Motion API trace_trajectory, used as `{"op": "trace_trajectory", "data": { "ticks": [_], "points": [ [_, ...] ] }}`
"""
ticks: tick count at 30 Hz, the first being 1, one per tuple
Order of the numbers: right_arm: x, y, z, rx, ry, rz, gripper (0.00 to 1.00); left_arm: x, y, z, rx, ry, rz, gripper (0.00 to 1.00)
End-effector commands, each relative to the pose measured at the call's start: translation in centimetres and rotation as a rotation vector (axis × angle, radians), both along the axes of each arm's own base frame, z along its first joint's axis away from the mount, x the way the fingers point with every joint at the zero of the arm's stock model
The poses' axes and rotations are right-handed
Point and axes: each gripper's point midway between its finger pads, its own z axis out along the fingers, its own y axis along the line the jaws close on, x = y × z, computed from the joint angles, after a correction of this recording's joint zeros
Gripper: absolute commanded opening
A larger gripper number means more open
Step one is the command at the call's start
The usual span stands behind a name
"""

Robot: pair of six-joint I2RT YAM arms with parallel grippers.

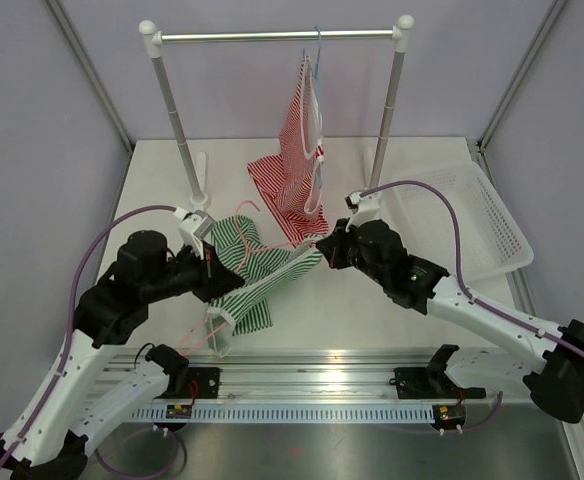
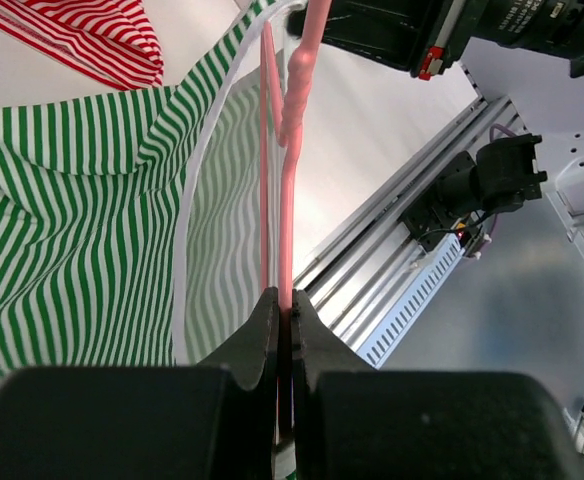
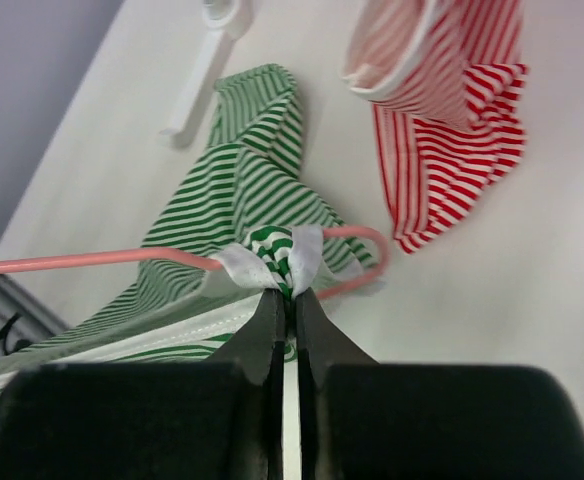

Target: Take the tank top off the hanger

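A green and white striped tank top [image 1: 255, 268] hangs on a pink hanger [image 1: 234, 222] held above the table between my arms. My left gripper [image 1: 209, 262] is shut on the pink hanger [image 2: 283, 190]; the green top [image 2: 82, 220] drapes to its right. My right gripper [image 1: 321, 245] is shut on a bunched strap of the green tank top [image 3: 272, 250], right at the hanger's pink bar [image 3: 82, 260]. The strap's white trim wraps over the bar.
A red striped tank top [image 1: 302, 150] hangs from a blue hanger on the metal rack [image 1: 277, 36], its hem piled on the table. A white basket [image 1: 472, 225] stands at the right. The rack's foot [image 1: 200, 175] is at the back left.
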Motion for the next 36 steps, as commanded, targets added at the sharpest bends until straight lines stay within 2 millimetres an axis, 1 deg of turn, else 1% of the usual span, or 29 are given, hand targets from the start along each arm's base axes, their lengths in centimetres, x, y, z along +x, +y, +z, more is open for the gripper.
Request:
{"op": "trace_trajectory", "data": {
  "ticks": [1,2,4,5,7,8,12,13,15,17,18,19,20,21,22,23,24,25,26,27,28,29,30,31,32,33,34,35,36],
  "points": [
    [2.2,-4.5,1.3,-0.113,-0.067,-0.194,0.00,0.1,0.4,2.2,-0.003,-0.088,-0.004,0.00],
    [2.9,-5.8,1.3,-0.123,-0.063,-0.232,0.00,-0.1,0.4,2.5,-0.009,-0.098,-0.009,0.00],
    [3.7,-7.4,0.9,-0.137,-0.044,-0.271,0.00,-0.5,0.4,3.0,-0.022,-0.110,-0.021,0.00],
    [4.7,-9.0,0.6,-0.128,-0.024,-0.326,0.00,-0.6,0.4,3.3,-0.032,-0.121,-0.025,0.00],
    [5.1,-9.7,-0.1,-0.119,0.017,-0.323,0.00,-1.3,-0.1,3.6,-0.059,-0.121,-0.066,0.00],
    [5.5,-10.2,-0.3,-0.114,0.024,-0.334,0.00,-1.5,-0.3,4.1,-0.078,-0.135,-0.083,0.00],
    [5.4,-8.6,-0.1,-0.094,0.039,-0.253,0.00,-3.0,-1.4,5.1,-0.141,-0.144,-0.191,0.00],
    [5.3,-8.4,-0.1,-0.094,0.042,-0.239,0.00,-3.0,-1.6,5.5,-0.155,-0.161,-0.205,0.00],
    [4.9,-7.8,1.1,-0.065,0.028,-0.193,0.00,-2.8,-1.7,6.5,-0.175,-0.182,-0.194,0.00],
    [4.1,-7.4,2.0,-0.038,0.014,-0.158,0.00,-2.0,-1.7,8.6,-0.210,-0.247,-0.159,0.00],
    [3.3,-7.1,3.3,-0.002,-0.011,-0.119,0.00,-1.4,-1.6,9.5,-0.231,-0.266,-0.125,0.00],
    [2.9,-7.0,3.9,0.016,-0.023,-0.103,0.00,-0.8,-1.7,11.2,-0.266,-0.322,-0.106,0.00],
    [1.7,-6.7,5.5,0.057,-0.049,-0.056,0.00,-0.5,-1.7,12.5,-0.291,-0.355,-0.092,0.00],
    [1.1,-6.6,6.3,0.078,-0.059,-0.033,0.00,0.3,-2.0,14.2,-0.335,-0.397,-0.072,0.00],
    [0.4,-6.4,7.5,0.107,-0.073,-0.004,0.00,0.5,-2.1,15.2,-0.362,-0.427,-0.067,0.00],
    [-1.2,-5.8,9.0,0.147,-0.091,0.072,0.00,0.8,-2.2,16.2,-0.390,-0.452,-0.061,0.00],
    [-2.2,-5.3,9.8,0.168,-0.095,0.124,0.00,1.4,-2.4,16.7,-0.419,-0.460,-0.044,0.00],
    [-3.2,-4.9,11.1,0.206,-0.100,0.178,0.00,1.8,-2.5,18.7,-0.475,-0.535,-0.038,0.00],
    [-5.4,-3.7,12.4,0.253,-0.105,0.307,0.00,2.1,-2.5,19.6,-0.508,-0.566,-0.025,0.00],
    [-6.5,-3.2,13.2,0.283,-0.106,0.370,0.00,2.3,-2.5,21.1,-0.556,-0.645,-0.023,0.00],
    [-7.6,-2.9,14.3,0.331,-0.089,0.418,0.00,2.8,-2.6,21.7,-0.573,-0.673,-0.011,0.00],
    [-9.1,-2.4,15.3,0.370,-0.097,0.505,0.00,3.4,-2.5,22.3,-0.587,-0.710,0.014,0.00],
    [-9.8,-2.2,15.8,0.392,-0.092,0.537,0.00,3.4,-2.4,23.7,-0.623,-0.774,0.017,0.00],
    [-10.4,-2.2,16.5,0.405,-0.092,0.561,0.00,3.7,-2.3,24.4,-0.631,-0.796,0.027,0.00],
    [-10.6,-2.5,16.2,0.388,-0.078,0.555,0.00,5.0,-2.5,24.6,-0.618,-0.800,0.061,0.00],
    [-10.3,-2.9,16.1,0.362,-0.081,0.523,0.00,5.6,-2.3,25.0,-0.613,-0.807,0.088,0.00],
    [-10.0,-3.6,16.8,0.318,-0.136,0.488,0.00,5.7,-2.0,25.9,-0.616,-0.824,0.110,0.00],
    [-9.0,-4.7,17.0,0.290,-0.164,0.391,0.00,6.2,-1.7,26.0,-0.611,-0.830,0.141,0.00],
    [-9.0,-5.5,16.2,0.253,-0.143,0.354,0.00,6.9,-0.7,26.2,-0.611,-0.839,0.218,0.00]
  ]
}}
